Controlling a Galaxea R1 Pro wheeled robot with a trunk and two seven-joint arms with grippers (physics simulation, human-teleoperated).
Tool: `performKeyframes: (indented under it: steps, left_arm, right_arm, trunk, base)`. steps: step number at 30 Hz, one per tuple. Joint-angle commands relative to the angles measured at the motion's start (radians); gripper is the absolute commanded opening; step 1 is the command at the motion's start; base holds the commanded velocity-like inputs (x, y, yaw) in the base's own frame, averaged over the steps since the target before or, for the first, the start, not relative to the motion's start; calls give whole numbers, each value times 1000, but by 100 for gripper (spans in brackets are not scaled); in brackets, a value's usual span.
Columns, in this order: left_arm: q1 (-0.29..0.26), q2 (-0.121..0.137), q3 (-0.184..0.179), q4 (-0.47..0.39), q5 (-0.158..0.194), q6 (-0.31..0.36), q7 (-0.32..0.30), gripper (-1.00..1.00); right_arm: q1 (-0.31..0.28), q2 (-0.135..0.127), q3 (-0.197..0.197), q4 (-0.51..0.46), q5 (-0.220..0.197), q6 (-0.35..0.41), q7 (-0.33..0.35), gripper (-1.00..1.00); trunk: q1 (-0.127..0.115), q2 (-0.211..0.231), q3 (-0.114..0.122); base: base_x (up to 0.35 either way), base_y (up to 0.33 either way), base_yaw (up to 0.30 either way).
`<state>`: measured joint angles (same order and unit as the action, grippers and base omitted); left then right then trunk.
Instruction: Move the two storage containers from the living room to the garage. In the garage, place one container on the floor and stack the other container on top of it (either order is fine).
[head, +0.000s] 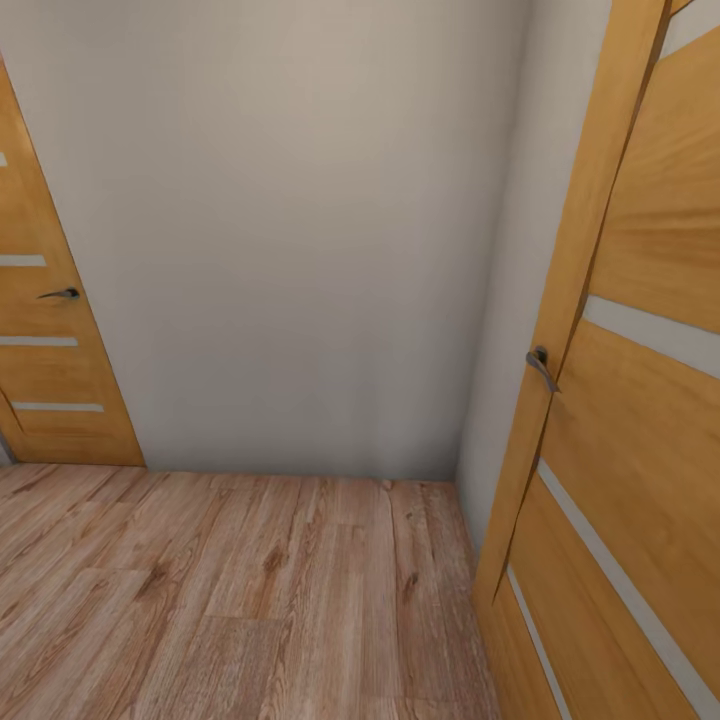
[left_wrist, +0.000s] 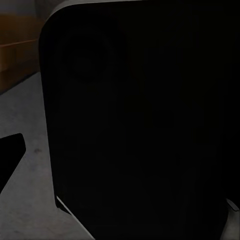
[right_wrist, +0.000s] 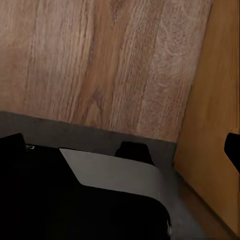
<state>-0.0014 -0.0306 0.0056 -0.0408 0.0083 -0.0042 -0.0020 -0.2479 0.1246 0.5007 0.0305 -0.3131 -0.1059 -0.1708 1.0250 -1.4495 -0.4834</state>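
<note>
You are facing a plain pale wall (head: 300, 240) that takes up most of the head view, meeting a second wall at a corner towards the right. Below it runs a light wood plank floor (head: 240, 600), which also shows in the right wrist view (right_wrist: 100, 65).

At your right stands an orange-wood door (head: 640, 420), very close to you, with pale horizontal strips across it and a dark lever handle (head: 541, 366) on its edge; its orange face also appears along one side of the right wrist view (right_wrist: 215, 125). At your far left, further off, a second orange-wood door (head: 50, 360) stands against the wall, with the same pale strips and a small dark handle (head: 60, 294).

In the left wrist view a big dark rounded body (left_wrist: 140, 125) of the robot blocks nearly everything, with a grey surface (left_wrist: 25, 200) beside it. In the right wrist view a dark and grey robot part (right_wrist: 100, 190) lies under the camera.

You cannot tell whether either pincer is released or clenched. The two storage containers appear nowhere in these views.
</note>
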Motion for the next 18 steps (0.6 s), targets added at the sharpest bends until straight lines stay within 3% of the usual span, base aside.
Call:
performKeyframes:
  steps: [1, 5, 9, 18]
  left_arm:
    - [0, 0, 1, -1, 1, 0, 1, 100]
    - [0, -1, 2, -1, 1, 0, 4, 100]
    - [0, -2, 2, -1, 1, 0, 4, 100]
    - [0, 0, 1, -1, 1, 0, 1, 100]
  right_arm:
    - [-1, -7, 9, 3, -30, -6, -1, 100]
    - [-1, -33, 9, 3, -72, -6, -1, 100]
    - [0, -39, 9, 3, -81, -1, -1, 100]
    - [2, -40, 10, 3, -79, 3, 0, 100]
  trunk:
    - [0, -1, -1]
    - [0, -1, -1]
    - [0, -1, -1]
    - [0, -1, -1]
  base:
    - [0, 0, 0]
    - [0, 0, 0]
    - [39, 0, 0]
    - [259, 0, 0]
